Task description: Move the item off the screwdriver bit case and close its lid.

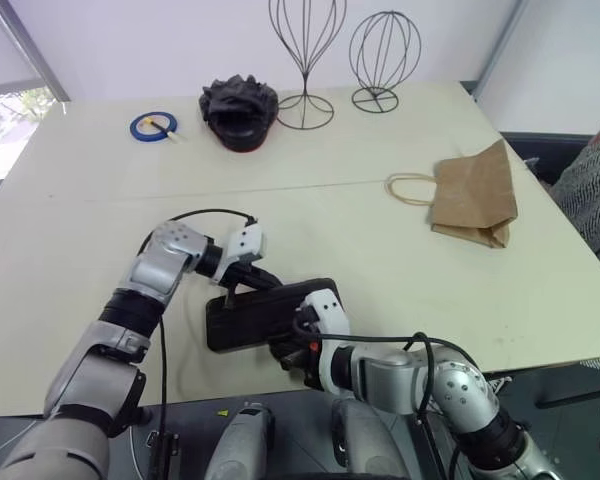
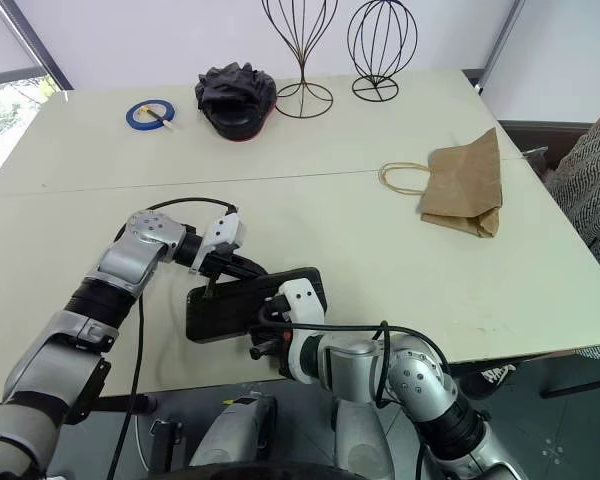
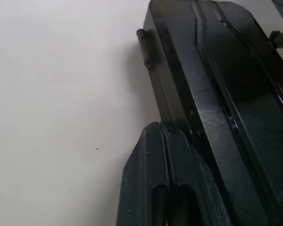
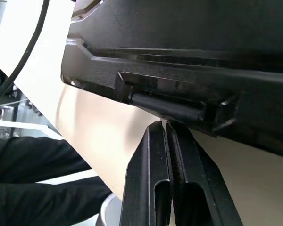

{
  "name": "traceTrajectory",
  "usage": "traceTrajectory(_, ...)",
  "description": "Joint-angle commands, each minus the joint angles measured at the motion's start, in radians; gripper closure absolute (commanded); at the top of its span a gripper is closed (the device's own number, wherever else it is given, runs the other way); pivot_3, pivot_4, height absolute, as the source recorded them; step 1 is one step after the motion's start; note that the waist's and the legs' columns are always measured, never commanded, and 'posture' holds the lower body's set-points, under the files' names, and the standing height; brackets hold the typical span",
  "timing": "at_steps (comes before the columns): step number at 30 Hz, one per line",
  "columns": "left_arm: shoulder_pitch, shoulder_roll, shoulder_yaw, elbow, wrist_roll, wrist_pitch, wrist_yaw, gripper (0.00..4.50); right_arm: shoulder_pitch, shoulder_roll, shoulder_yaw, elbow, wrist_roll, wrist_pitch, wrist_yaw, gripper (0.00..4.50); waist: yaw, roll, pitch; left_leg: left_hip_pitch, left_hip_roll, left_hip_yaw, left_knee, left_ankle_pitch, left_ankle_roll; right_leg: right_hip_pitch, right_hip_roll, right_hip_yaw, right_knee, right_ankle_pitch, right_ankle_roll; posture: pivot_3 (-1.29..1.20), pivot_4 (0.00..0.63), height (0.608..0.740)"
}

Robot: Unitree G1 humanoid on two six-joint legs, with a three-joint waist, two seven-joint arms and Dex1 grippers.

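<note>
Two grippers set at the screwdriver bit case (image 1: pixel 270 315), near the table's (image 1: pixel 100 230) front edge. Case lying flat and dark, lid (image 3: pixel 236 70) down on the tray; full latching cannot be told. Left gripper (image 1: pixel 232 290) at the case's far-left edge, fingers (image 3: pixel 155 179) pressed together, clenched on nothing, tips against the case's rim. Right gripper (image 1: pixel 292 345) at the near edge, fingers (image 4: pixel 172 174) likewise clenched together and empty, tips just below the hinge bar (image 4: pixel 165 107) along the case's side. Paper bag (image 1: pixel 472 198) lying well apart from the case, toward the far right of the table, loop handle (image 1: pixel 408 190) pointing left. At the far side: blue tape roll (image 1: pixel 153 126), crumpled black object (image 1: pixel 239 110) and two wire stands (image 1: pixel 306 50) (image 1: pixel 383 55). Patterned sleeve of a person (image 1: pixel 598 195) at the right edge.
</note>
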Motion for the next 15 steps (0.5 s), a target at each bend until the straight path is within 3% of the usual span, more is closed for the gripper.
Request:
traceTrajectory(1,0.064,-0.035,-0.092,-0.043,-0.002,-0.007,-0.090,4.50,-0.093,0.029,-0.093,-0.013,-0.166,-0.075,0.018,4.39,0.000,0.000,0.000,0.000,0.000,0.000,0.000,0.000,0.000,0.000,0.000,0.000,0.000,0.000,0.000,0.00,0.150,0.740)
traceTrajectory(9,0.089,-0.039,-0.103,-0.018,0.040,-0.081,-0.087,4.50,-0.102,0.045,-0.103,-0.041,-0.256,-0.045,0.074,4.39,0.000,0.000,-0.001,0.000,0.000,0.000,0.000,0.000,0.000,0.000,0.000,0.000,0.000,0.000,0.000,0.00,0.150,0.740)
traceTrajectory(15,0.006,-0.119,-0.049,0.093,0.046,-0.141,-0.023,4.50,-0.114,0.071,-0.108,-0.039,-0.278,-0.027,0.114,4.39,0.003,0.000,-0.001,0.000,0.000,0.000,0.001,0.000,0.000,0.001,0.000,0.000,0.000,0.000,0.000,0.00,0.150,0.740)
